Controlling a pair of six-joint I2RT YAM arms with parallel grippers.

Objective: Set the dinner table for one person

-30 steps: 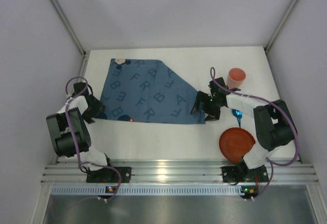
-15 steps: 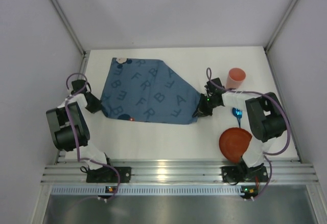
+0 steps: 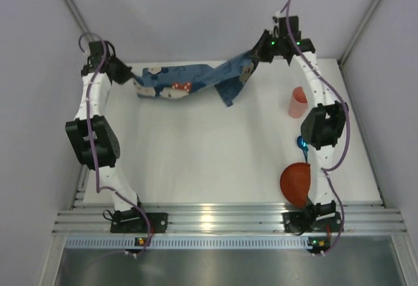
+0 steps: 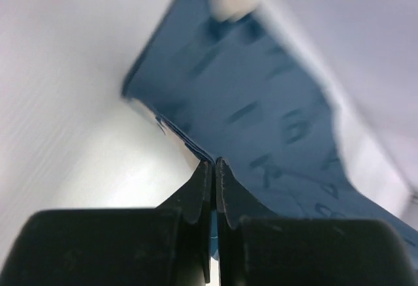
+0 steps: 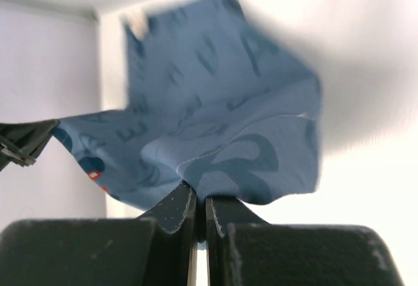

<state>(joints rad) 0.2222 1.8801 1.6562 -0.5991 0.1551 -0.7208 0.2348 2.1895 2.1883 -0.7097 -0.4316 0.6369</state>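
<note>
A dark blue letter-printed cloth mat [image 3: 189,83] hangs in the air above the far part of the white dinner table [image 3: 209,155], stretched and sagging between my two grippers. My left gripper [image 3: 128,72] is shut on its left corner; in the left wrist view the mat [image 4: 261,103] runs out from between the closed fingertips [image 4: 215,163]. My right gripper [image 3: 256,56] is shut on the right corner, and in the right wrist view the mat [image 5: 222,123] bunches above the closed jaws [image 5: 200,198]. A loose flap hangs down near the right gripper.
An orange cup [image 3: 299,102] stands at the right side of the table. A blue utensil [image 3: 302,144] lies partly behind the right arm, and a red plate [image 3: 295,181] sits near the front right. White walls enclose the table; a ribbed aluminium rail [image 3: 215,219] runs along the near edge.
Both grippers closed on the mat's corners while it lay flat on the table. Both arms then rose and stretched toward the far side, lifting the mat off the table.
</note>
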